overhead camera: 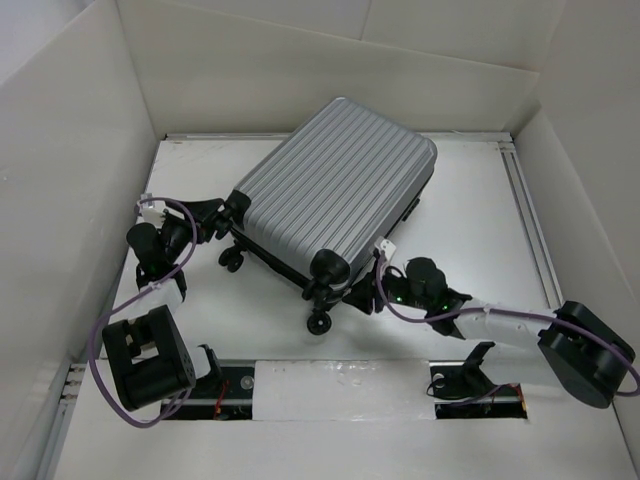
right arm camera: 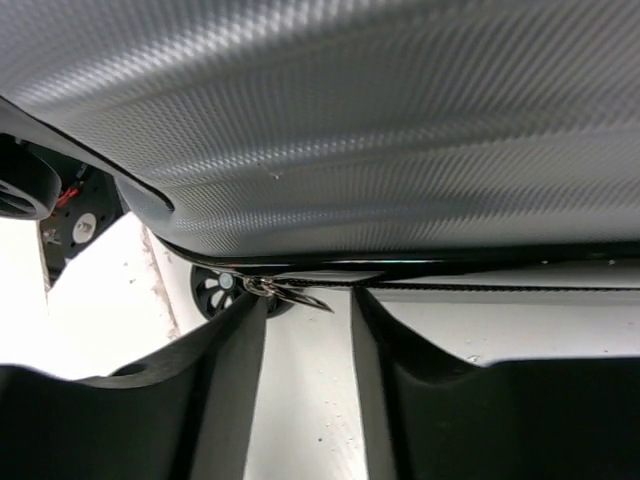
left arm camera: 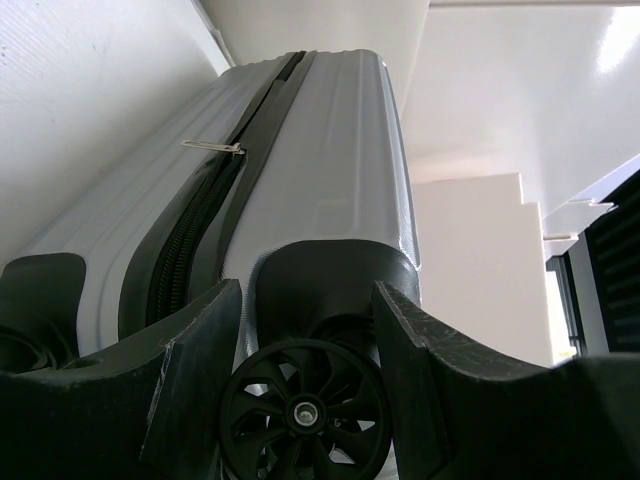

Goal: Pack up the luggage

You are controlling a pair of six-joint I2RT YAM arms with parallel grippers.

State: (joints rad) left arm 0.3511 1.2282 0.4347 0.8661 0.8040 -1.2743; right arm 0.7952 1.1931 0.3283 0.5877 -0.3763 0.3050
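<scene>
- The left gripper point(left arm camera: 308, 290) is clamped on a black spoked spinner wheel point(left arm camera: 305, 410). Its 2 dark fingers point(left arm camera: 195, 380) press against the wheel and its housing from either side.
- The left arm is bent forward from its base at the near-left of the white table point(overhead camera: 470, 200). Its wrist is turned right, toward the left-hand wheel corner of the case.
- The right gripper point(right arm camera: 308, 297) is held with its jaws apart, and bare table is seen through the gap.
- The tips of the right gripper sit just under the zipper line of the case. A small metal ring-shaped zipper pull point(right arm camera: 285, 290) lies right at the left fingertip, and whether it is touched cannot be told.
- The right arm is stretched low across the table from its elbow at the far right. Its forearm runs leftward to the near-right wheel corner.
- The large silver-grey ribbed hard-shell luggage point(overhead camera: 340, 180) is laid flat on the middle of the table, set diagonally, with its 4 black wheels toward the arms.
- The luggage is closed, and the dark zipper point(left arm camera: 185, 250) between its 2 shells is seen drawn shut in the left wrist view. Whatever is inside is hidden.
- White panel walls point(overhead camera: 70, 150) are stood around the table on 3 sides.
</scene>
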